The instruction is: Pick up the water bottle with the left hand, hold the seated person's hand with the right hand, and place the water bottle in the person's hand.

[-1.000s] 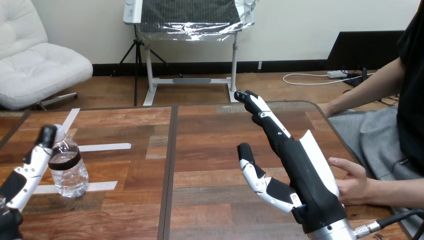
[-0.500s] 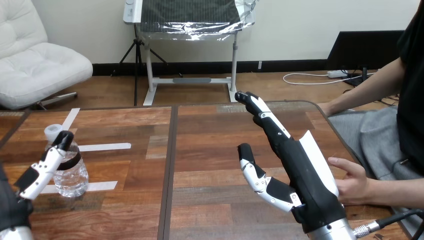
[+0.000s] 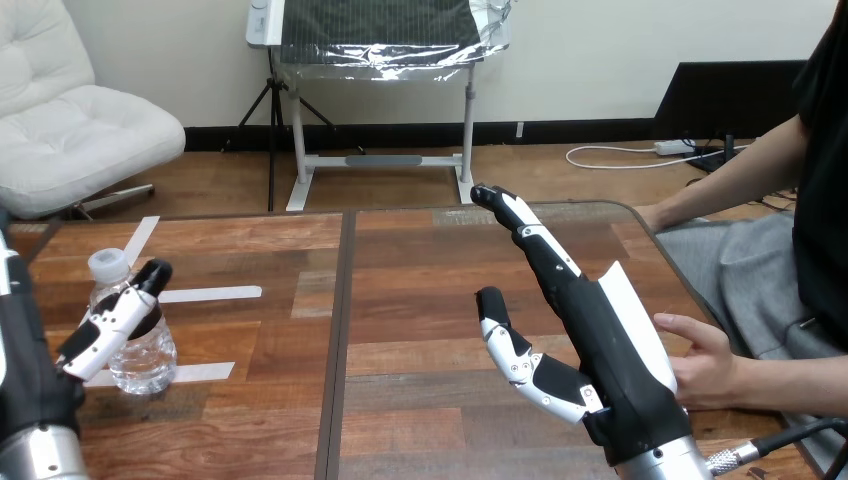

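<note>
Our left hand [image 3: 100, 332] sits just left of the water bottle [image 3: 150, 355], relaxed, one straight finger crossing its front, nothing gripped. We should wrap the bottle's waist squarely before lifting. Well right of the bottle, our right hand [image 3: 600, 340] is spread flat, with the person's hand [image 3: 705, 365] just beyond it.

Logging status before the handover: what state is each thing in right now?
water bottle: upright on the table, cap on, not lifted.
left hand: open, thumb straight across the bottle's front; contact unclear.
right hand: open, fingers straight, holding nothing.
person's hand: open, empty, beside the right hand's back; touching or not, cannot tell.
</note>
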Controlling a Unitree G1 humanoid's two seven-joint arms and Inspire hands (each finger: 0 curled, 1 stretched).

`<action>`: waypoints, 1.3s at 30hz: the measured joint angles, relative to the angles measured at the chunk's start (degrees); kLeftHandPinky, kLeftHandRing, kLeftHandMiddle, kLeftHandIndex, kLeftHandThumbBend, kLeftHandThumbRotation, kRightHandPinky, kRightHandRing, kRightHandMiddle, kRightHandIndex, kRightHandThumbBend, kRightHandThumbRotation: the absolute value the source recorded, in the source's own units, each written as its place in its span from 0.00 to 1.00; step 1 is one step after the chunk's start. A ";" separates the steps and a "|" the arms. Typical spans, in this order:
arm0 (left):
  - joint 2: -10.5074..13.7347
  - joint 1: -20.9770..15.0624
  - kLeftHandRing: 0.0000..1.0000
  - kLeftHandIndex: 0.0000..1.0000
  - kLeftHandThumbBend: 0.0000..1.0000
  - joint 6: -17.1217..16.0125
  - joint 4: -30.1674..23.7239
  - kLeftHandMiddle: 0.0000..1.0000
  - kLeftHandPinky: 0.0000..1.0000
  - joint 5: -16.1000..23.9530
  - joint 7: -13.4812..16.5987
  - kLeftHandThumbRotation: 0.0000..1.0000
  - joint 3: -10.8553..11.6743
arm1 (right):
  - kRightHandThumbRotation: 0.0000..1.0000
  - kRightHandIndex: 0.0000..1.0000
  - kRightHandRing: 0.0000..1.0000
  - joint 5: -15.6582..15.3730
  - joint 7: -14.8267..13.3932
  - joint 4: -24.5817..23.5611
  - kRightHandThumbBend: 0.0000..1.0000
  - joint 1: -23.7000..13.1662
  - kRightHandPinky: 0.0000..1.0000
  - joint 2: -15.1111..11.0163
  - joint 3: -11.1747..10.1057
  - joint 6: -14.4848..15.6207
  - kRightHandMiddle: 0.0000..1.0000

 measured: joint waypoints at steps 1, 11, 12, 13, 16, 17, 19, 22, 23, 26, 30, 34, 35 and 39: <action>0.14 -0.29 0.99 1.00 1.00 0.33 0.28 1.00 0.90 -0.21 -0.52 0.63 -0.02 | 0.00 0.92 0.98 0.00 0.00 0.00 0.00 -0.02 1.00 0.00 0.00 0.00 0.98; 1.21 -2.44 1.00 1.00 1.00 3.75 1.97 1.00 0.96 -4.08 -6.95 0.66 -0.14 | 0.00 0.92 0.98 0.02 0.04 0.00 0.00 -0.50 1.00 -0.04 0.00 0.67 0.98; 1.31 -2.60 1.00 1.00 1.00 3.98 2.13 1.00 0.96 -4.37 -7.44 0.66 -0.14 | 0.00 0.92 0.98 0.02 0.06 0.00 0.00 -0.57 1.00 -0.05 0.00 0.75 0.98; 1.41 -2.72 1.00 1.00 1.00 4.14 2.32 1.00 0.96 -4.63 -7.88 0.67 -0.16 | 0.00 0.92 0.99 0.03 0.10 0.00 0.00 -0.62 1.00 -0.07 0.00 0.82 0.98; 1.65 -3.17 1.00 1.00 1.00 5.05 2.71 1.00 0.97 -5.41 -9.17 0.67 -0.21 | 0.00 0.92 0.99 0.08 0.22 0.00 0.00 -0.79 1.00 -0.14 0.00 0.92 0.98; 1.72 -3.30 1.00 1.00 1.00 5.39 2.82 1.00 0.97 -5.58 -9.52 0.67 -0.23 | 0.00 0.92 0.99 0.08 0.25 0.00 0.00 -0.83 1.00 -0.16 0.00 0.93 0.98; 1.84 -3.55 1.00 1.00 1.00 6.07 3.01 1.00 0.97 -5.72 -9.99 0.67 -0.30 | 0.00 0.92 0.99 0.07 0.26 0.00 0.00 -0.88 1.00 -0.18 0.00 0.95 0.98; 1.99 -3.95 1.00 1.00 1.00 7.01 3.40 1.00 0.97 -5.98 -10.60 0.67 -0.37 | 0.00 0.92 0.99 0.07 0.26 0.00 0.01 -0.93 1.00 -0.18 0.00 0.96 0.98; 2.06 -4.11 1.00 1.00 1.00 7.24 3.64 1.00 0.97 -6.04 -10.81 0.67 -0.38 | 0.00 0.92 0.99 0.07 0.26 0.00 0.01 -0.94 1.00 -0.18 0.00 0.97 0.98; 2.27 -4.54 1.00 1.00 1.00 7.94 4.33 1.00 0.98 -6.06 -11.16 0.66 -0.46 | 0.00 0.92 0.99 0.07 0.30 0.00 0.01 -0.96 1.00 -0.19 0.00 0.98 0.98; 2.33 -5.06 1.00 1.00 1.00 9.24 4.86 1.00 0.98 -6.06 -11.41 0.65 -0.48 | 0.00 0.92 1.00 0.09 0.37 0.00 0.01 -0.97 1.00 -0.26 0.00 0.98 0.98; 2.34 -5.43 1.00 1.00 1.00 10.49 5.08 1.00 0.98 -5.91 -11.41 0.65 -0.59 | 0.00 0.92 1.00 0.10 0.50 0.00 0.01 -0.98 1.00 -0.32 -0.01 0.98 0.98; 2.34 -5.50 1.00 1.00 1.00 10.76 5.10 1.00 0.98 -5.86 -11.41 0.65 -0.63 | 0.00 0.92 1.00 0.11 0.56 0.00 0.01 -0.98 1.00 -0.34 -0.01 0.98 0.98; 2.37 -5.79 1.00 1.00 1.00 11.34 5.45 1.00 0.97 -5.45 -11.22 0.65 -0.83 | 0.00 0.92 1.00 0.11 0.94 0.00 0.01 -1.05 1.00 -0.42 -0.03 1.00 0.98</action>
